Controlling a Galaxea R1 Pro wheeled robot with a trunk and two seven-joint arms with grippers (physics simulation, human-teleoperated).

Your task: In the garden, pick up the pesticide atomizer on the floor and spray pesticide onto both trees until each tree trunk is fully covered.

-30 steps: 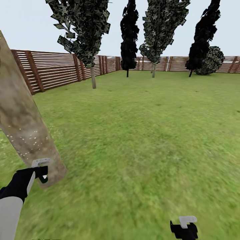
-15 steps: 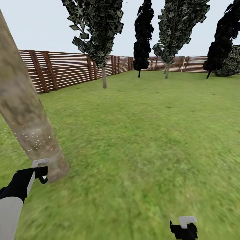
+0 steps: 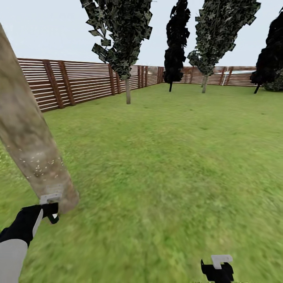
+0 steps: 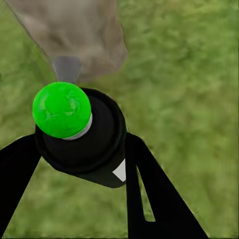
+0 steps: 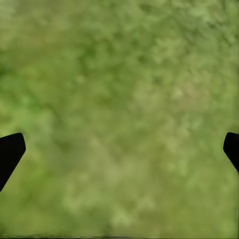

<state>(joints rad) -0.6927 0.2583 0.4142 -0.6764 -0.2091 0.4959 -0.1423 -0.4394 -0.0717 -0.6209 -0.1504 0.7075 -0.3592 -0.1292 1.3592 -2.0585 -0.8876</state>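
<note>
Green-capped and black-bodied, the pesticide atomizer (image 4: 79,134) sits clamped between the fingers of the left gripper (image 4: 82,164), nozzle aimed at the pale bark of the near tree trunk (image 3: 29,137) just ahead, presumably so the spray lands on it. White flecks dot the lower bark, probably pesticide. The right gripper (image 5: 119,149) hangs wide open and empty over the grass (image 3: 177,165), kept clear. A second tree (image 3: 127,88) stands well apart by the fence (image 3: 78,80).
</note>
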